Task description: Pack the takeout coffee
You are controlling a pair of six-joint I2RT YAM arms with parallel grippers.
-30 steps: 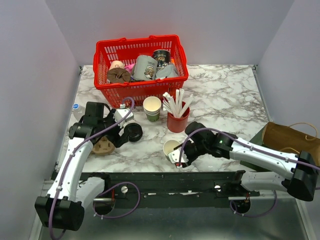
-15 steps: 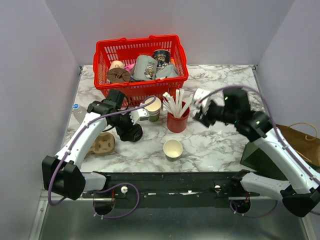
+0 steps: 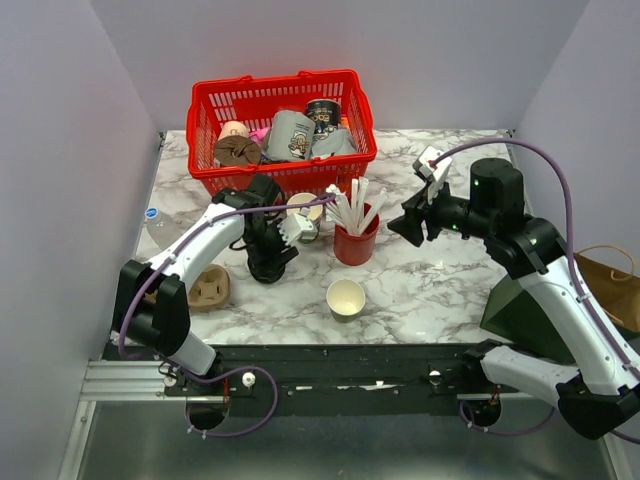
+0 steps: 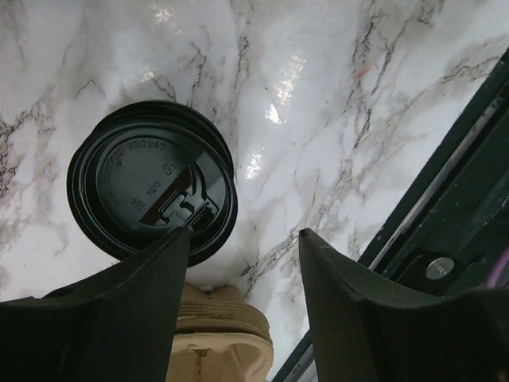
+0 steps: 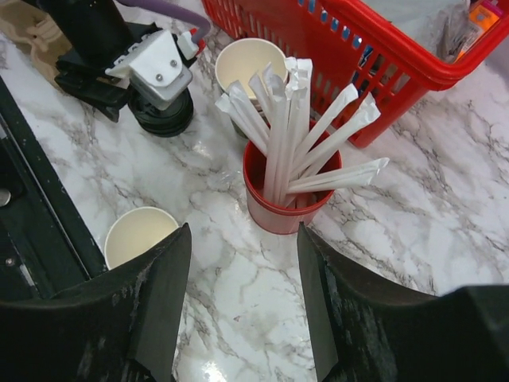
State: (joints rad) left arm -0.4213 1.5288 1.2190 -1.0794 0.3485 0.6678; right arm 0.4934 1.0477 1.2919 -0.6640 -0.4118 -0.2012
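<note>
My left gripper (image 4: 244, 239) hangs fingers apart, just beside the black lid (image 4: 151, 191) rather than around it. Closing here would likely meet only air. The right gripper (image 5: 243, 235), spread and empty, is well apart from the lidless cup (image 3: 346, 298) near the front edge. Grey walls (image 3: 60, 150) box in the glossy marble table (image 3: 450, 180).

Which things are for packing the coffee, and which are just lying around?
For the job: lone green cup, black lid, probably the brown bag.
Just lying about: red basket, red cup of sticks, stacked green cups.
</note>
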